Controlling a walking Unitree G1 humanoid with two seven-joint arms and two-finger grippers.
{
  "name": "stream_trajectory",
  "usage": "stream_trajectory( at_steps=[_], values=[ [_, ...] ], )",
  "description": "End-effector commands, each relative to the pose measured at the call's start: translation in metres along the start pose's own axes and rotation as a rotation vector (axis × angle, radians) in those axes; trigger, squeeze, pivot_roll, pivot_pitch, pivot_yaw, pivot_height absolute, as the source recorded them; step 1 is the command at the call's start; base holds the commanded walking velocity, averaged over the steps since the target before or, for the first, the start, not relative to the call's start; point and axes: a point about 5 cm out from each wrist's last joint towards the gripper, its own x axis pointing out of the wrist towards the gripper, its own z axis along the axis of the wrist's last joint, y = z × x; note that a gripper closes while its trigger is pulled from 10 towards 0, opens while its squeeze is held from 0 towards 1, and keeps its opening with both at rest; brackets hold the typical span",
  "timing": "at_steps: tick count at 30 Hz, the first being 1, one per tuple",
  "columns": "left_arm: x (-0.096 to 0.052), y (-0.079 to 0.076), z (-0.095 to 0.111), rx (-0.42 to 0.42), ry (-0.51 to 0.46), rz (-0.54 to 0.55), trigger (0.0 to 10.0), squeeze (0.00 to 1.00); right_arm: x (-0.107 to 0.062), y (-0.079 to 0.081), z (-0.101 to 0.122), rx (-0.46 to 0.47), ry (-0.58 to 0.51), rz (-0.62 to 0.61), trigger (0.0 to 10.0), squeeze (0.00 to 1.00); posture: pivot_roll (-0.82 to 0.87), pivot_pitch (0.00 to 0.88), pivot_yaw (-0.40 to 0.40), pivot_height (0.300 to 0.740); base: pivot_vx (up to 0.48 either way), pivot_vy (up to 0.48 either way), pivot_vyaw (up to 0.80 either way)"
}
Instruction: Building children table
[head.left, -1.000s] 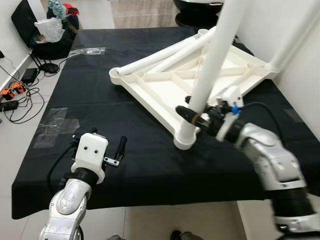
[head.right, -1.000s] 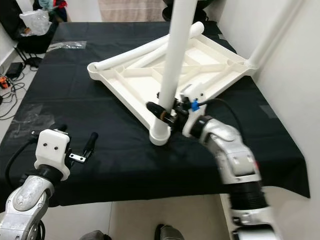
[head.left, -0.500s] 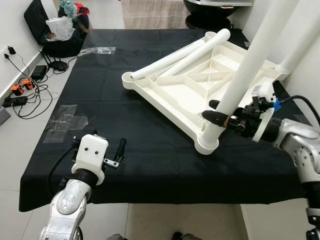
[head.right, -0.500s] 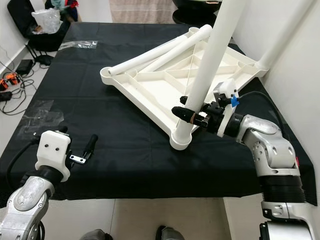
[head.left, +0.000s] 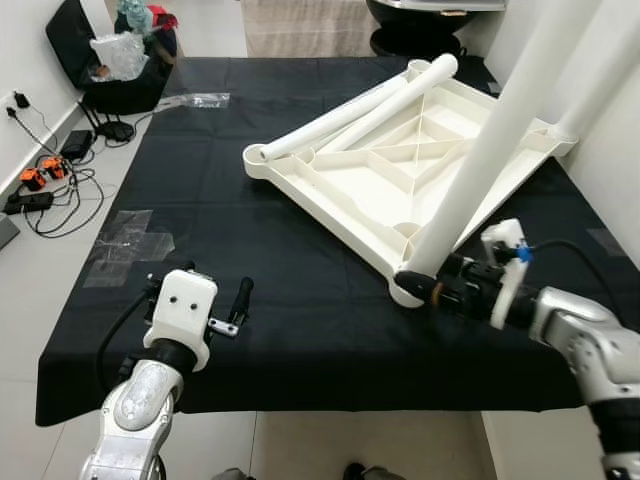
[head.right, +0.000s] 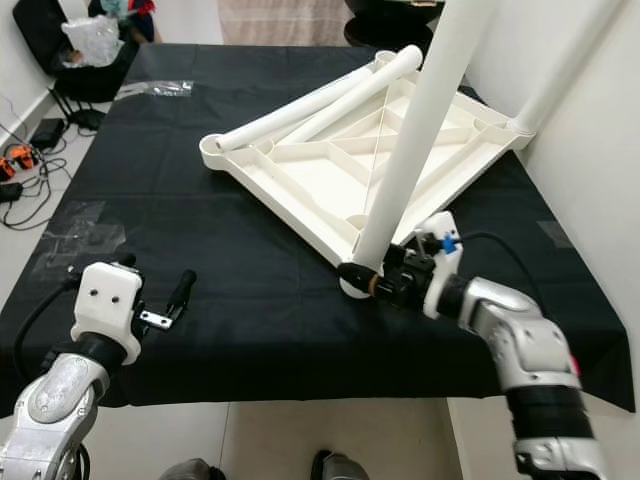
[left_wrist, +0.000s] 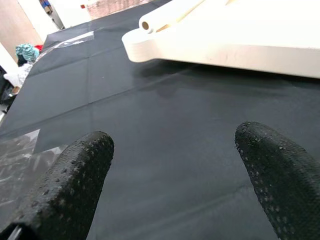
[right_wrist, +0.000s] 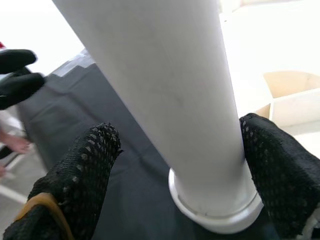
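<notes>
lower on the table leg (head.left: 470, 170), right gripper (head.right: 372, 284) straddles it loosely; left gripper (head.left: 218, 305) spread.

- Upturned white tabletop (head.right: 330, 180) lay on black cloth (head.right: 200, 230).
- Right gripper (head.right: 372, 284) sat at base of upright leg (head.right: 410, 150).
- Left gripper (head.right: 150, 290) hovered apart.

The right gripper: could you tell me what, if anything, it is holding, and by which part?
The right gripper straddles the upright white table leg near its base, just above the corner socket; one finger is visibly off it, so no firm hold. The left gripper is open, holding nothing.
</notes>
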Motion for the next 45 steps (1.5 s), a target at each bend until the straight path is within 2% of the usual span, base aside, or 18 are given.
stream_trajectory(
  at_steps=[1, 5, 8, 13, 15, 19, 23, 25, 27, 29, 30, 31, 34, 37, 39, 40, 42, 45],
  values=[
    [-0.001, -0.001, -0.004, 0.004, 0.011, -0.003, 10.0, 0.00, -0.008, 0.008, -0.006, 0.053, 0.012, 0.095, 10.0, 0.00, 0.02, 0.133, -0.034, 0.740, 0.000, 0.000, 0.00],
    [0.000, -0.002, -0.004, 0.001, 0.010, -0.004, 10.0, 0.00, -0.020, 0.011, -0.018, 0.067, 0.080, 0.145, 10.0, 0.00, 0.01, 0.132, -0.031, 0.740, 0.000, 0.000, 0.00],
    [0.001, -0.004, -0.004, -0.001, 0.006, -0.009, 10.0, 0.00, -0.021, -0.009, -0.030, -0.019, 0.114, -0.061, 10.0, 0.00, 0.01, 0.129, -0.029, 0.740, 0.000, 0.000, 0.00],
    [0.001, -0.004, -0.004, 0.000, 0.005, -0.010, 10.0, 0.00, -0.027, -0.010, -0.034, 0.016, 0.123, -0.070, 10.0, 0.00, 0.02, 0.126, -0.028, 0.740, 0.000, 0.000, 0.00],
    [0.001, -0.004, -0.004, -0.001, 0.005, -0.009, 10.0, 0.00, -0.028, -0.008, -0.034, 0.036, 0.118, -0.049, 10.0, 0.00, 0.02, 0.124, -0.030, 0.740, 0.000, 0.000, 0.00],
    [0.001, -0.003, -0.004, 0.002, 0.005, -0.005, 10.0, 0.00, -0.038, 0.010, -0.029, 0.132, 0.089, 0.121, 10.0, 0.00, 0.02, 0.122, -0.031, 0.740, 0.000, 0.000, 0.00],
    [0.001, -0.002, -0.004, 0.003, 0.005, -0.004, 10.0, 0.00, -0.044, 0.021, -0.026, 0.143, 0.083, 0.215, 10.0, 0.00, 0.01, 0.119, -0.031, 0.740, 0.000, 0.000, 0.00],
    [0.001, -0.002, -0.004, 0.003, 0.005, -0.004, 10.0, 0.00, -0.044, 0.021, -0.026, 0.143, 0.083, 0.215, 10.0, 0.00, 0.01, 0.119, -0.031, 0.740, 0.000, 0.000, 0.00],
    [0.001, -0.003, -0.005, 0.001, 0.004, -0.004, 10.0, 0.00, -0.051, 0.021, -0.010, 0.135, -0.028, 0.256, 10.0, 0.00, 0.01, 0.112, -0.027, 0.740, 0.000, 0.000, 0.00],
    [0.001, -0.003, -0.005, 0.001, 0.004, -0.004, 10.0, 0.00, -0.051, 0.021, -0.010, 0.135, -0.028, 0.256, 10.0, 0.00, 0.01, 0.112, -0.027, 0.740, 0.000, 0.000, 0.00],
    [0.001, -0.003, -0.005, 0.001, 0.003, -0.006, 10.0, 0.00, -0.050, 0.028, 0.005, 0.125, -0.109, 0.316, 10.0, 0.00, 0.01, 0.110, -0.021, 0.740, 0.000, 0.000, 0.00],
    [0.001, -0.003, -0.005, 0.001, 0.003, -0.006, 10.0, 0.00, -0.050, 0.028, 0.005, 0.125, -0.109, 0.316, 10.0, 0.00, 0.01, 0.110, -0.021, 0.740, 0.000, 0.000, 0.00],
    [0.005, -0.001, -0.006, 0.008, -0.003, -0.007, 10.0, 0.00, -0.023, 0.074, 0.041, 0.048, -0.272, 0.539, 10.0, 0.00, 0.01, 0.096, -0.013, 0.740, 0.000, 0.000, 0.00],
    [0.007, -0.001, -0.006, 0.008, -0.004, -0.006, 10.0, 0.00, -0.016, 0.084, 0.049, 0.029, -0.308, 0.569, 10.0, 0.00, 0.01, 0.096, -0.013, 0.740, 0.000, 0.000, 0.00],
    [0.010, 0.000, -0.005, 0.011, -0.012, -0.005, 10.0, 0.00, -0.003, 0.107, 0.076, -0.023, -0.444, 0.663, 10.0, 0.00, 0.01, 0.082, -0.010, 0.740, 0.000, 0.000, 0.00],
    [0.010, 0.000, -0.005, 0.011, -0.012, -0.005, 10.0, 0.00, -0.003, 0.107, 0.076, -0.023, -0.444, 0.663, 10.0, 0.00, 0.01, 0.082, -0.010, 0.740, 0.000, 0.000, 0.00],
    [0.011, 0.002, -0.004, 0.015, -0.019, 0.001, 10.0, 0.00, 0.005, 0.126, 0.091, -0.058, -0.522, 0.719, 10.0, 0.00, 0.01, 0.072, -0.012, 0.740, 0.000, 0.000, 0.00],
    [0.012, 0.002, -0.004, 0.016, -0.020, 0.004, 10.0, 0.00, 0.010, 0.131, 0.094, -0.055, -0.539, 0.709, 10.0, 0.00, 0.01, 0.072, -0.012, 0.740, 0.000, 0.000, 0.00]
  ],
)
